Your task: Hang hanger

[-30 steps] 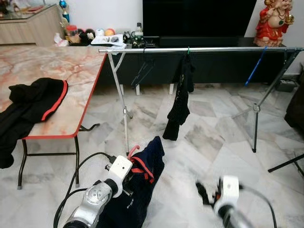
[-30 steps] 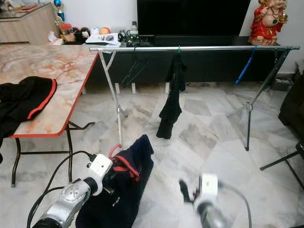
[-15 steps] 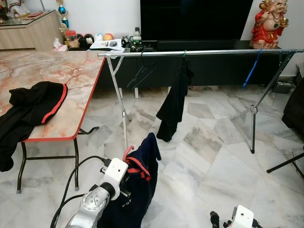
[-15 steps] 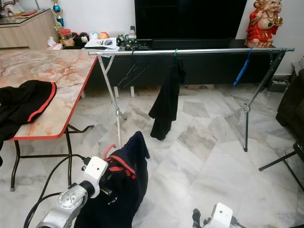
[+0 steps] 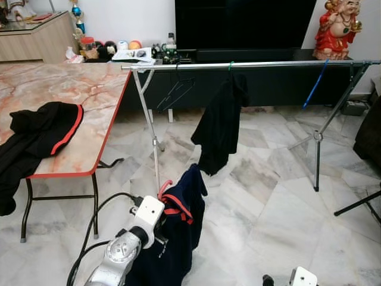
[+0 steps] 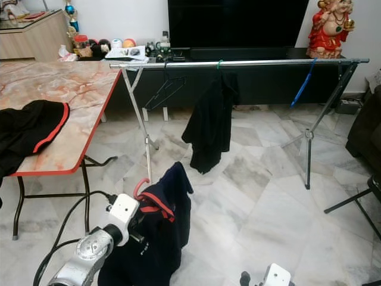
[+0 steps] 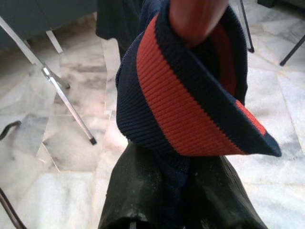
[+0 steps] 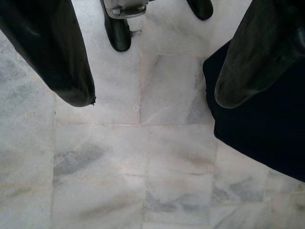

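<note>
Marble floor [image 5: 268, 196], marble-topped table [image 5: 71, 89], black TV cabinet [image 5: 268, 83].

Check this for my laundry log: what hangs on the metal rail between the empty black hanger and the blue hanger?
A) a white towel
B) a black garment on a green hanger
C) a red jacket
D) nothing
B: a black garment hangs from a green hanger hook on the rail, between the empty black hanger and the blue hanger.

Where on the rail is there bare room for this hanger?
Bare rail runs between the hung black garment and the blue hanger. A shorter gap lies between the garment and the empty black hanger. The rail's left end is bare too.
</note>
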Controlling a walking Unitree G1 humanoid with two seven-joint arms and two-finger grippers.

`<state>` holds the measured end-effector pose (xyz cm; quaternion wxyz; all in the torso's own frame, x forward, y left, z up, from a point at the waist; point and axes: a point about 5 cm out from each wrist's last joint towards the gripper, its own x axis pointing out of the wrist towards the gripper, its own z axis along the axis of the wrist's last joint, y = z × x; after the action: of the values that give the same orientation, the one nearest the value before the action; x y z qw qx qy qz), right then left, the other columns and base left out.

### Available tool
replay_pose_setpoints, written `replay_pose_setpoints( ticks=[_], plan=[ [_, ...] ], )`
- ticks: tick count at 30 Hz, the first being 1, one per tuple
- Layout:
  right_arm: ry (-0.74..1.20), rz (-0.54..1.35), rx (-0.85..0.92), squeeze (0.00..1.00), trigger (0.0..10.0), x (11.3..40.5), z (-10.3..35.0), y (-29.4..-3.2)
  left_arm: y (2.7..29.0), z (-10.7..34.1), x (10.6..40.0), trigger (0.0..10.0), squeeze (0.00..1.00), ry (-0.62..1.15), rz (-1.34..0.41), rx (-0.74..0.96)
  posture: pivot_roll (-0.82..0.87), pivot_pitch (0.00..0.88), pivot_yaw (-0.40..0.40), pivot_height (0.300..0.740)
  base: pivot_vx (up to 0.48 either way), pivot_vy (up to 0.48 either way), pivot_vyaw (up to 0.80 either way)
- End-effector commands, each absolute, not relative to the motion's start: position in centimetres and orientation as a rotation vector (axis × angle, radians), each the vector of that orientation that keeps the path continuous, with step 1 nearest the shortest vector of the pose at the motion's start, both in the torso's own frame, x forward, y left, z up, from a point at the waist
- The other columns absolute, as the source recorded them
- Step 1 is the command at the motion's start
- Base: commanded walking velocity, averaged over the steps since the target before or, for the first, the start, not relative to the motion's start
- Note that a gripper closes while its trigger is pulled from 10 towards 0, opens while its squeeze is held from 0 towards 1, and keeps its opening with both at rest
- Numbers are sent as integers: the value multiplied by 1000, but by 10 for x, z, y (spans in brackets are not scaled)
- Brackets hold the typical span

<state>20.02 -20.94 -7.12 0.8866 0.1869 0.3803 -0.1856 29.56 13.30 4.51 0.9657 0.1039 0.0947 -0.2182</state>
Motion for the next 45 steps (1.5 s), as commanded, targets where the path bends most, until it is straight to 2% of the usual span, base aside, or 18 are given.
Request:
replay_pose_setpoints(
  ticks=[1,14,36,45],
  plan=[
    [804,-406,396,0,10000,196,-74,-210,130,53,297,10000,0,155,-459,219,55,54,18,740,240,0,0],
    [810,-397,396,0,10000,195,-74,-207,125,55,298,10000,0,151,-488,217,48,35,26,740,321,0,0],
    [834,-355,371,0,10000,193,-76,-204,122,55,297,10000,0,157,-494,218,54,53,12,740,395,0,0],
    [822,-339,360,0,10000,194,-75,-204,127,52,296,10000,0,169,-476,223,53,53,11,740,371,0,0]
  ],
)
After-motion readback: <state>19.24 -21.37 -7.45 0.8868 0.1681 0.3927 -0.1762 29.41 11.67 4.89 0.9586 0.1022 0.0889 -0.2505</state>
